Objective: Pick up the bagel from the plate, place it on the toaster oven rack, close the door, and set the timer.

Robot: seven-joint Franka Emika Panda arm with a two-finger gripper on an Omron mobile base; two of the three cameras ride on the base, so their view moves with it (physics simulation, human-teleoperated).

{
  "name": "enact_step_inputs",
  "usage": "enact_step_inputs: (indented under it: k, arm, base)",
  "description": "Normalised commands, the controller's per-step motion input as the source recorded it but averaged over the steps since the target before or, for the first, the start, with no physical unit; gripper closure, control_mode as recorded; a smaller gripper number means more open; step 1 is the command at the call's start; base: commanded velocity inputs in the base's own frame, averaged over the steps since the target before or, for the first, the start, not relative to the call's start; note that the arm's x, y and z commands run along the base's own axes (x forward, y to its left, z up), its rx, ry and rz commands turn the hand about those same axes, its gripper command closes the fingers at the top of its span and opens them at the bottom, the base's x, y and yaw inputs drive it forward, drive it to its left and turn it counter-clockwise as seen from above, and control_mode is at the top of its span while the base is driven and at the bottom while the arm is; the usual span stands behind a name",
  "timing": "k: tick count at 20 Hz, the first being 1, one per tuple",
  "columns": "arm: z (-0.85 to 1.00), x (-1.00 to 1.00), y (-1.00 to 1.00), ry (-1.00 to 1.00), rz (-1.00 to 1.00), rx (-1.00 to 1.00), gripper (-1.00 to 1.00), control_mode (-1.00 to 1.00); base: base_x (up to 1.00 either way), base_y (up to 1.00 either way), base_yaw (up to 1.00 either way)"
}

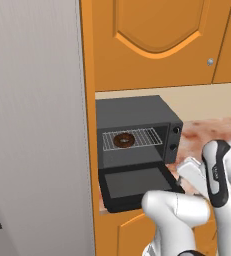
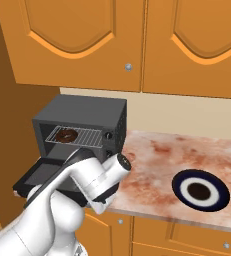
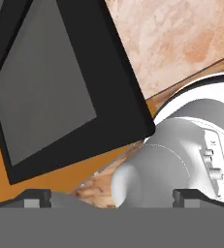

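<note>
The dark brown bagel (image 1: 123,140) (image 2: 66,135) lies on the left part of the silver toaster oven rack (image 1: 149,136) (image 2: 89,137), inside the black oven. The door (image 1: 137,185) (image 2: 39,175) (image 3: 45,92) hangs fully open, lying flat out over the counter's front edge. My gripper (image 3: 112,198) is open with nothing between its fingers. It hovers just off the door's near right corner and looks down on the glass. On the counter to the right, the white and navy plate (image 2: 179,182) has nothing on it.
Two dark knobs (image 1: 175,130) (image 2: 107,135) sit on the oven's right front panel. Orange cabinets (image 2: 87,40) hang above and a tall grey panel (image 1: 37,125) stands to the oven's left. The marbled counter (image 2: 157,160) stretches between oven and plate.
</note>
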Motion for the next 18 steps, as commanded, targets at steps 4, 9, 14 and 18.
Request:
enact_step_inputs:
  k: [4,9,14,18]
  arm:
    - [-0.19,0.0,0.0,0.03,-0.11,0.0,-1.0,-1.0]
    - [-0.11,0.06,0.0,0.0,-0.05,0.0,-1.0,-1.0]
    - [-0.06,0.15,0.0,0.0,0.0,0.0,-1.0,-1.0]
    - [-0.04,0.3,-0.02,0.0,0.0,0.0,-1.0,-1.0]
  base:
    - [0.0,0.0,0.0]
    - [0.0,0.0,0.0]
    - [0.0,0.0,0.0]
    - [0.0,0.0,0.0]
